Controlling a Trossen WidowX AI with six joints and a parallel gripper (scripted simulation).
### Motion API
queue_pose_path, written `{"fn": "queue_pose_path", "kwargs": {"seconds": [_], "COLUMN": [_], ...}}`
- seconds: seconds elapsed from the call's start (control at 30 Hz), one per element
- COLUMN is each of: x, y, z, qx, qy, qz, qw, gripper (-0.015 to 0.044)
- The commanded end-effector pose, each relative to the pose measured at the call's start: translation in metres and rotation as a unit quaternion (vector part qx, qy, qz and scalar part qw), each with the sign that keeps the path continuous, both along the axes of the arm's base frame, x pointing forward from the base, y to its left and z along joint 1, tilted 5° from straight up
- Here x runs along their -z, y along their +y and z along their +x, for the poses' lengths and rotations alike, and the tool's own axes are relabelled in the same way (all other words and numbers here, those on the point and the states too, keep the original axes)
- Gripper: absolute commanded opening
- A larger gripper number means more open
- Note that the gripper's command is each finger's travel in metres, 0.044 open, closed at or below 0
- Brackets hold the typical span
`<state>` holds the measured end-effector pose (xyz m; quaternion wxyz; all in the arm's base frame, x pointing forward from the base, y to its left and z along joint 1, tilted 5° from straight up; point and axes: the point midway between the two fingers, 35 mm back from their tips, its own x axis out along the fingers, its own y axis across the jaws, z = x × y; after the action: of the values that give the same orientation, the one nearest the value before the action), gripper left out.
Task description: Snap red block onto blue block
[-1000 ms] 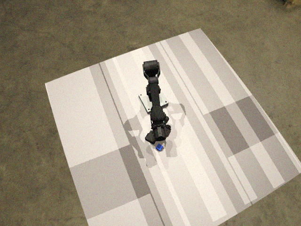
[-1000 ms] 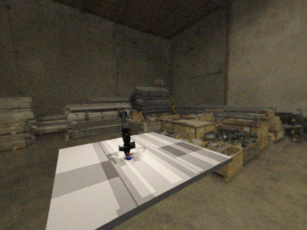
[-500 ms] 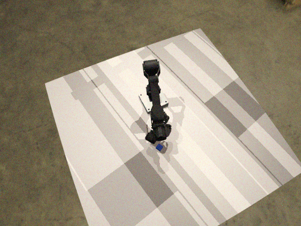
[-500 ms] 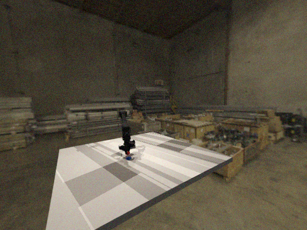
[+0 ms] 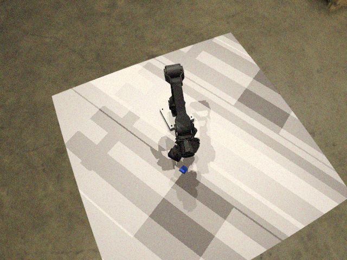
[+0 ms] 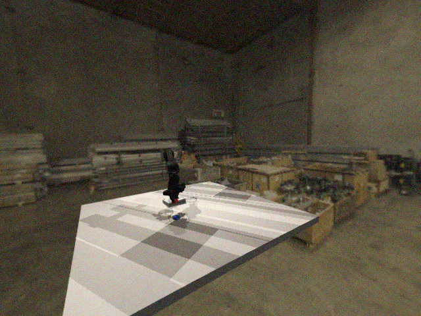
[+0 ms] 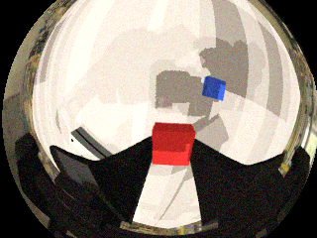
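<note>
The red block point(image 6: 175, 201) point(image 7: 172, 144) is between the two black fingers of my gripper point(image 7: 172, 142), which is shut on it. In the exterior view the block is raised above the table. In the top view the red block and the fingertips are hidden under the arm. The blue block point(image 5: 183, 169) point(image 6: 175, 216) point(image 7: 214, 88) sits on the table, apart from the red block. In the wrist view it shows beyond the red block, to the upper right.
The arm's light base plate point(image 5: 165, 118) is bolted to the patterned table point(image 5: 117, 173) point(image 6: 108, 272). Shadows of the arm fall around the blue block. Wooden crates point(image 6: 266, 176) stand on the floor beyond the table.
</note>
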<state>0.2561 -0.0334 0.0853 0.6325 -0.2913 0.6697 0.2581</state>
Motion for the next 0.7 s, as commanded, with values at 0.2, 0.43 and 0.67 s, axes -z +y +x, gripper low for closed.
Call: {"fn": "queue_pose_path", "kwargs": {"seconds": [0.2,0.43,0.67], "x": [-0.036,-0.025,-0.009], "y": [0.004,0.002,-0.003], "z": [-0.005,0.016,0.043], "qx": [0.002,0.017,0.032], "qy": [-0.001,-0.003,-0.005], "qz": [-0.001,0.001,0.000], "qw": [1.000,1.000,0.999], "gripper": [0.0000,0.0000,0.0000]}}
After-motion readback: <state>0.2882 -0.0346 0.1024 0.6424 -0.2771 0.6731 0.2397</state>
